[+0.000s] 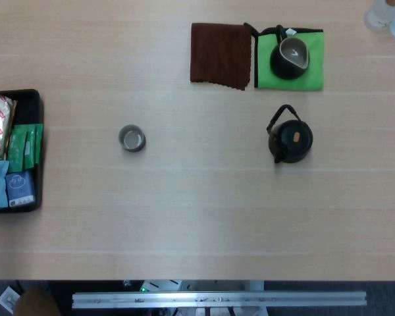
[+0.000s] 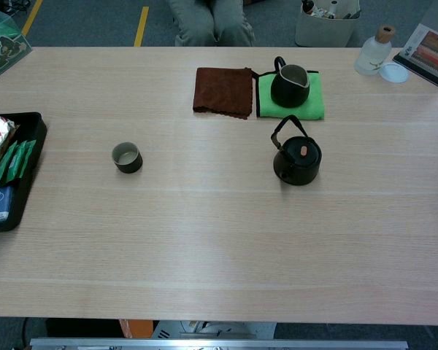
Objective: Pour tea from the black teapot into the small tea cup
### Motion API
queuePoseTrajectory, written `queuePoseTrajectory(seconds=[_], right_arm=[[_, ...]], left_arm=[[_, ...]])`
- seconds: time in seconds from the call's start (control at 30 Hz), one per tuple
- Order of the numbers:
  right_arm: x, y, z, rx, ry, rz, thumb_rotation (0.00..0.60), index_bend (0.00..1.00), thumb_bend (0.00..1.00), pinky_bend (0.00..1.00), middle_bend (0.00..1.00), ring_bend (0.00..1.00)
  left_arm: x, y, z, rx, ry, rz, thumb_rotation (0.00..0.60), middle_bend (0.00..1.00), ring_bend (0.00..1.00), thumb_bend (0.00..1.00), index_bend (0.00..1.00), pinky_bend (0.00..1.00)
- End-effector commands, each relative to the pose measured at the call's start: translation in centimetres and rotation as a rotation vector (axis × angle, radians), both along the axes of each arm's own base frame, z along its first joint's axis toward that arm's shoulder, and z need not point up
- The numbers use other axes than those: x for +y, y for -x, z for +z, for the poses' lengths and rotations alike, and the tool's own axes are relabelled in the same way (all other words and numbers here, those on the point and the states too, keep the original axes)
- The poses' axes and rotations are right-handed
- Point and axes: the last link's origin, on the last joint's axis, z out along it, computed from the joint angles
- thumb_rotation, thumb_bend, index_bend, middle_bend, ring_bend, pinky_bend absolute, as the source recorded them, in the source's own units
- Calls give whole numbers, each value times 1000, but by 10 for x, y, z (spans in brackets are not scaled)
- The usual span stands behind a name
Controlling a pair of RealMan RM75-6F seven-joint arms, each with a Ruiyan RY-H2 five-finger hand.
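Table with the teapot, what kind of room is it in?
Probably a lab or office set up for tea practice: a black teapot, small tea cup and tray of tea packets on a plain table.

Pale wood-grain table (image 2: 204, 248) filled most of both views, lit evenly, with soft glare patch near middle. Beyond far edge lay grey-blue floor (image 2: 95, 25) crossed by yellow tape lines (image 2: 141, 25). Seated person's legs (image 2: 212, 22) in light trousers showed at far side (upper body out of frame). Beige bin (image 2: 327, 29) stood on floor further right. At near edge, aluminium rail (image 1: 217, 299) ran along table front, dark floor beneath it.
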Motion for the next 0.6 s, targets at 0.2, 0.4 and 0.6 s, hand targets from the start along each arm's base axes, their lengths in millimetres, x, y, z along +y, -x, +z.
queuePoseTrajectory(seconds=[0.2, 0.4, 0.6], right_arm=[[-4, -1, -3, 1, -11, 11, 600, 375, 143, 332, 396, 342], [-11, -5, -6, 4, -29, 32, 600, 375, 143, 332, 397, 342], [-26, -12, -12, 8, -66, 63, 600, 375, 143, 332, 402, 342]], left_arm=[[0, 0, -2, 3, 2, 1, 600, 272, 222, 298, 276, 228], [-1, -1, 0, 3, -6, 3, 600, 272, 221, 298, 276, 228], [-1, 0, -1, 9, -6, 11, 600, 272, 222, 298, 276, 228]])
